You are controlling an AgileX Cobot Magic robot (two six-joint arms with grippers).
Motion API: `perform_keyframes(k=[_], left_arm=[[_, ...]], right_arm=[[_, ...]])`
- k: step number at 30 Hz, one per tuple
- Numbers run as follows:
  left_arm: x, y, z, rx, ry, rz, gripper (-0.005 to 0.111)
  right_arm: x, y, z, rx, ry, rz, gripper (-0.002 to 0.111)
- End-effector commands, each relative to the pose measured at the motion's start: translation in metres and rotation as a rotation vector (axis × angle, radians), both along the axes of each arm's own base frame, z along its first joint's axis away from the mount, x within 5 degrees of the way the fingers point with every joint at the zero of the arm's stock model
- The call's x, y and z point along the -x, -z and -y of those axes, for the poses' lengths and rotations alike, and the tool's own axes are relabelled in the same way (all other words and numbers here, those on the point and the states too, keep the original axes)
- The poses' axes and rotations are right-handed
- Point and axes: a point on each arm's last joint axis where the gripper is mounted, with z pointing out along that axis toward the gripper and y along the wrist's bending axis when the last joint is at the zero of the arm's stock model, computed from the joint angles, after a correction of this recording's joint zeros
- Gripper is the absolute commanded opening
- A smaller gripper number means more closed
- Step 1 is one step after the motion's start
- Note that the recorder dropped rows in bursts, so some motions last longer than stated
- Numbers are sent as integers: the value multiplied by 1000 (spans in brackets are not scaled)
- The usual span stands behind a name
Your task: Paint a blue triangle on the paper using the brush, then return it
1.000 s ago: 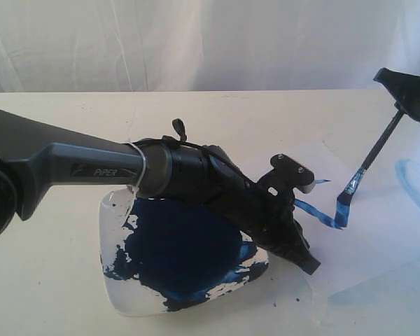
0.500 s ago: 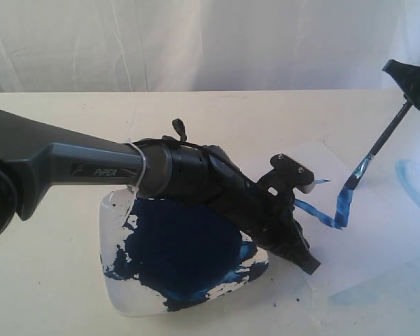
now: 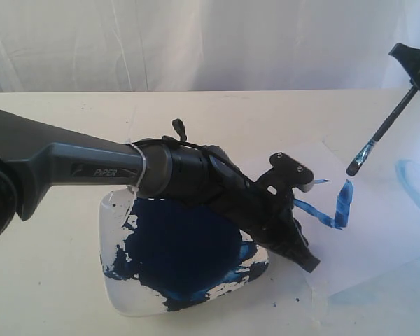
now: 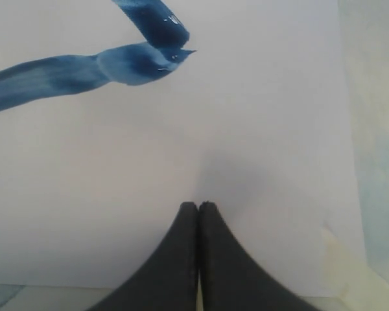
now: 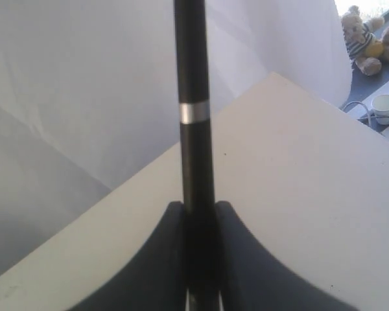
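Lifted: I raised the brush (image 3: 381,131) clear of the paper (image 3: 385,231).
Right pincer (image 5: 200,208) clenched its handle; left pincer (image 4: 198,206) was clenched empty over the paper.

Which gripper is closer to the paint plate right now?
Left. The left gripper sits just past the edge of the plate, its arm reaching over it. The right gripper hangs high, far beyond it, holding the brush above the paper.

Exterior view faces a white cloth backdrop (image 3: 196,42) across the cream tabletop (image 3: 42,294); the right wrist view shares both. Left wrist view looks closely down on thin white paper (image 4: 259,142)
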Motion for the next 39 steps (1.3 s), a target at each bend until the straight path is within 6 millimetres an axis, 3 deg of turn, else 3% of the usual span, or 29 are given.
perform_keyframes(k=[1, 9, 11, 14, 17, 21, 26, 32, 39], left_arm=[[0, -4, -1, 6, 1, 0, 0], [0, -4, -1, 7, 0, -1, 0], [0, -4, -1, 7, 0, -1, 0], [0, -4, -1, 7, 0, -1, 0], [-1, -4, -1, 8, -4, 2, 0], [-1, -4, -1, 7, -3, 3, 0], [-1, -4, -1, 7, -3, 3, 0], [-1, -4, -1, 6, -1, 4, 0], [-1, -4, -1, 6, -1, 4, 0]], right_arm=[[10, -32, 1, 19, -24, 52, 0], [15, -50, -35, 188, -245, 143, 0], [16, -59, -52, 167, -409, 267, 0], [22, -72, -60, 73, -630, 404, 0], [21, -74, -56, 106, -649, 400, 0], [24, -73, -55, 136, -734, 426, 0], [20, -48, -61, 82, -894, 469, 0], [13, -24, -60, 111, -894, 376, 0], [13, -22, -60, 148, -906, 384, 0]])
